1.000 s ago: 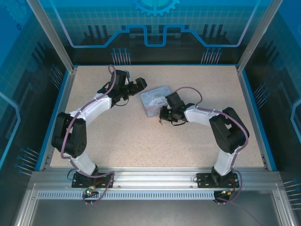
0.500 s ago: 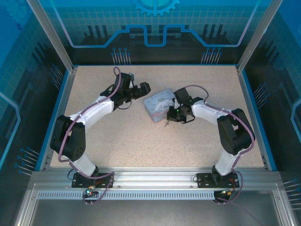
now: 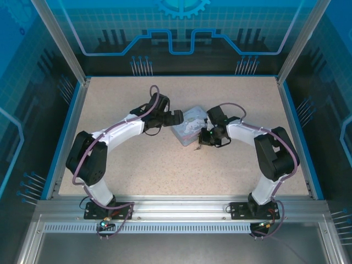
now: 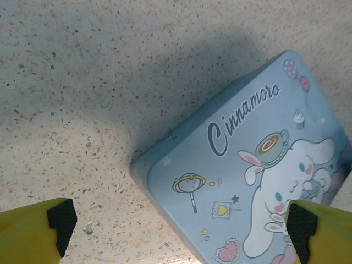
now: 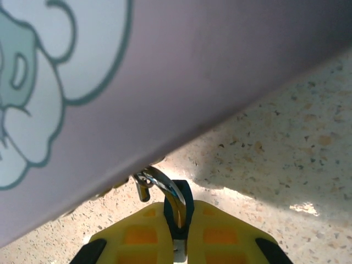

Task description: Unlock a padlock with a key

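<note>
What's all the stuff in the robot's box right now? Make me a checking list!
surface: speckled beige table with blue edging.
job's things: key, likely the dark piece with a curved silver loop, right beside the tin; padlock not in sight.
clutter: pale blue cartoon tin, lying flat between the two grippers.
grippers: left gripper open wide above the tin's corner; right gripper shut on the key.
cables: purple cables run along both arms.
surroundings: blue see-through walls; metal rail in front.
</note>
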`<state>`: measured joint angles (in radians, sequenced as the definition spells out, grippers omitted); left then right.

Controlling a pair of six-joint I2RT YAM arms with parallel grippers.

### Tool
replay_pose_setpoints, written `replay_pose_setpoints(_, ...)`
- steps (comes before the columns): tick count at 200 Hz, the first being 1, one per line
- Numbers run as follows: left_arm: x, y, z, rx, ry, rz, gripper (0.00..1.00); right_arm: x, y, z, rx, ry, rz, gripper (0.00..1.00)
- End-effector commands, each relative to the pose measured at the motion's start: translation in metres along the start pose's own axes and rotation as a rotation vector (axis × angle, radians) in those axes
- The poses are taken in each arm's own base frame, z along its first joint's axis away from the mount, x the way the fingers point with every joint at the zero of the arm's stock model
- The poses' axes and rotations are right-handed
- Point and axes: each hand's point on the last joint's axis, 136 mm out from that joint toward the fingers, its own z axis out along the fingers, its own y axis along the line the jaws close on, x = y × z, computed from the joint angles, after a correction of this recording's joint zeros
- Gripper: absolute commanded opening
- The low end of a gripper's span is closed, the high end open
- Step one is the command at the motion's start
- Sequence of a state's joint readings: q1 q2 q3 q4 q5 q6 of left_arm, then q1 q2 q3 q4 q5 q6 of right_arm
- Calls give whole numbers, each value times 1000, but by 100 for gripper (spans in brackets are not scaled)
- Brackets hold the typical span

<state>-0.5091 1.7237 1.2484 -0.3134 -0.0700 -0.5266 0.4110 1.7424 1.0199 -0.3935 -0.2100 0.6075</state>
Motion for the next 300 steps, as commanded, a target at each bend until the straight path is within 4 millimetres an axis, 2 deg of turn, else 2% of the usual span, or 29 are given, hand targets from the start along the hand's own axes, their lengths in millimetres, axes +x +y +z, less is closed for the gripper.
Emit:
replay_pose_setpoints(1, 6, 0, 4, -56, 11, 74, 99, 1, -15, -2, 15, -22, 17, 0)
replay_pose_setpoints(32, 19, 1, 13, -86, 35, 118, 99, -4, -21, -7, -25, -76, 29, 0)
replay_pose_setpoints(48, 24, 2, 16, -108, 43, 143, 99, -11, -18, -13, -70, -110, 39, 0)
replay_pose_setpoints(54, 26, 2, 17, -111, 44, 148, 99, -4, -22, -10, -78, -99, 51, 0)
replay_pose_setpoints(95, 34, -7, 22, -132, 47, 207, 99, -5, -13, -15, -157, -123, 49, 0)
replay_pose_setpoints(140, 46, -14, 26, -174, 61, 286, 99, -6, -16, -15, -203, -137, 90, 0)
replay_pose_setpoints(180, 54, -11, 31, -201, 90, 309, 99, -12, -24, -13, -267, -169, 184, 0)
replay_pose_setpoints(248, 71, -8, 41, -212, 140, 336, 99, -26, -20, -17, -355, -219, 236, 0)
replay_pose_setpoints(300, 84, -4, 46, -217, 177, 336, 99, -39, -29, -20, -399, -266, 303, 0)
